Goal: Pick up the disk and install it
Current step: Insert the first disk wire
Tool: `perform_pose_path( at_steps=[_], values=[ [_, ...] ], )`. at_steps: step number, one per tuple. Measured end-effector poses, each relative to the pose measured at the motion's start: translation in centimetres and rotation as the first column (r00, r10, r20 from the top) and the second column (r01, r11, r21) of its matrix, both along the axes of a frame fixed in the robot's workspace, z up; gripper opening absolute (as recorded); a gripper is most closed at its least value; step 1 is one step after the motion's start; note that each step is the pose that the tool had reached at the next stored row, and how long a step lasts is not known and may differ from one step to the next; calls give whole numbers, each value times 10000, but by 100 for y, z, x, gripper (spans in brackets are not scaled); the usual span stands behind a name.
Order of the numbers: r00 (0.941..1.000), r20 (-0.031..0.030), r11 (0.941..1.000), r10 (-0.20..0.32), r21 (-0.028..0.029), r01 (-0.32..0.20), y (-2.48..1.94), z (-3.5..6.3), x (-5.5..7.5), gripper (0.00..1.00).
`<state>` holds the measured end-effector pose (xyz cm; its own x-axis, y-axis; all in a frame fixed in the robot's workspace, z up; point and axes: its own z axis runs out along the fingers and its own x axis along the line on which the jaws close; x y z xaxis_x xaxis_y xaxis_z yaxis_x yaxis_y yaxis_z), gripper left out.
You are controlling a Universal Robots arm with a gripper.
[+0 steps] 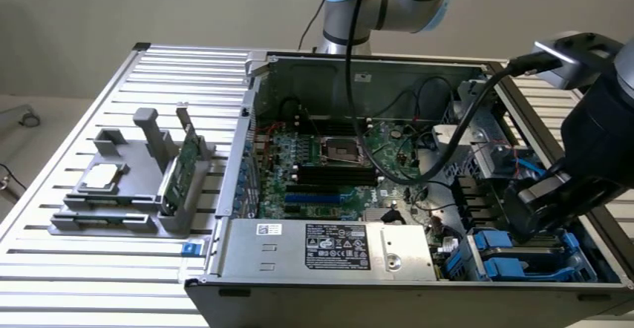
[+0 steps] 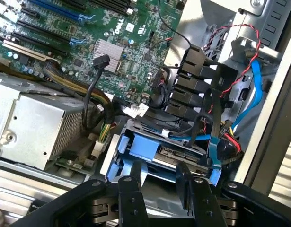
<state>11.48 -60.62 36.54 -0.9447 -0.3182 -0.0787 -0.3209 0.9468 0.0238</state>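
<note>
The disk (image 2: 176,152) is a grey drive framed by blue carrier rails. It lies in the drive bay at the corner of the open computer case (image 1: 252,113), at the exterior view's lower right, where the disk (image 1: 515,260) shows as blue rails. My gripper (image 2: 157,182) hangs just over its blue front edge. The two dark fingers (image 2: 130,189) stand apart with nothing clamped between them. In the exterior view my gripper (image 1: 530,224) reaches down into that corner, its tips partly hidden by the arm.
Black power connectors (image 2: 192,80), a blue data cable (image 2: 256,90) and red-black wires crowd the bay. The silver power supply (image 1: 327,246) sits beside it and the motherboard (image 1: 327,161) behind. A grey holder (image 1: 119,213) at the exterior view's left carries a green card (image 1: 178,172) and a silver chip (image 1: 102,177).
</note>
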Motion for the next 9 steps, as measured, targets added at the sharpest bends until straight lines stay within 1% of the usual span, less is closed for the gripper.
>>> perform_pose_path(
  at_steps=[3,5,9],
  values=[
    [9985,0,9985,-541,1,541,0,-1,0,42],
    [9959,0,9959,-900,0,900,0,-1,0,42],
    [9866,0,9866,-1630,0,1630,0,-1,0,42]
  ],
)
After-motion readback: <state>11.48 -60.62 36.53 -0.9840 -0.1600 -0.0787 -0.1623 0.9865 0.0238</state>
